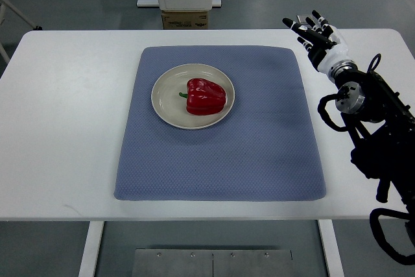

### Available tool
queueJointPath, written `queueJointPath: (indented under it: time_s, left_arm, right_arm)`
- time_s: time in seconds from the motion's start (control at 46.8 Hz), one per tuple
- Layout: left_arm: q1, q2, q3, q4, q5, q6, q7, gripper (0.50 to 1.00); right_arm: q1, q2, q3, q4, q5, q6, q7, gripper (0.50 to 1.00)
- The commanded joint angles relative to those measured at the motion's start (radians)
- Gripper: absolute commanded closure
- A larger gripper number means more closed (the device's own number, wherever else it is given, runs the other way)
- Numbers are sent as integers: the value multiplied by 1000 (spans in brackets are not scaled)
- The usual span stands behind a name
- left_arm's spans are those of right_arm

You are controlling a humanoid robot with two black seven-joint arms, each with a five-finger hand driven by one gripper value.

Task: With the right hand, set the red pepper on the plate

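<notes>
Red pepper [207,96], a glossy bell-shaped one with a short green stem pointing left, lies on its side on the round cream plate [165,109], which sits toward the far left of the blue-grey quilted fabric mat [259,154] on the white table [65,128]. From what I see, the placement looks done.

My right hand [316,36], black-fingered with a white palm, hovers over the table's far right edge, well apart from the plate, its fingers spread and holding nothing. I see no left arm.

If I had to take the pepper again, I'd judge it light, firm and hollow, with waxy skin that could slip and rounded lobes that let it roll. I would wrap the fingers across its broad middle, not the thin stem, and squeeze only moderately to avoid bruising.
</notes>
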Motion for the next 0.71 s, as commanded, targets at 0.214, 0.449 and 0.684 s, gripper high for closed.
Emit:
queueJointPath:
  time_s: [0.214,0.449,0.684]
  left_arm:
    - [0,0,0,0,0,0,0,500]
    - [0,0,0,0,0,0,0,500]
    - [0,0,0,0,0,0,0,500]
  right_arm:
    - [-31,0,2,28,14,17,39,500]
    - [-37,0,-5,28,54,34,77,500]
    - [-52,0,-14,26,54,34,79,500]
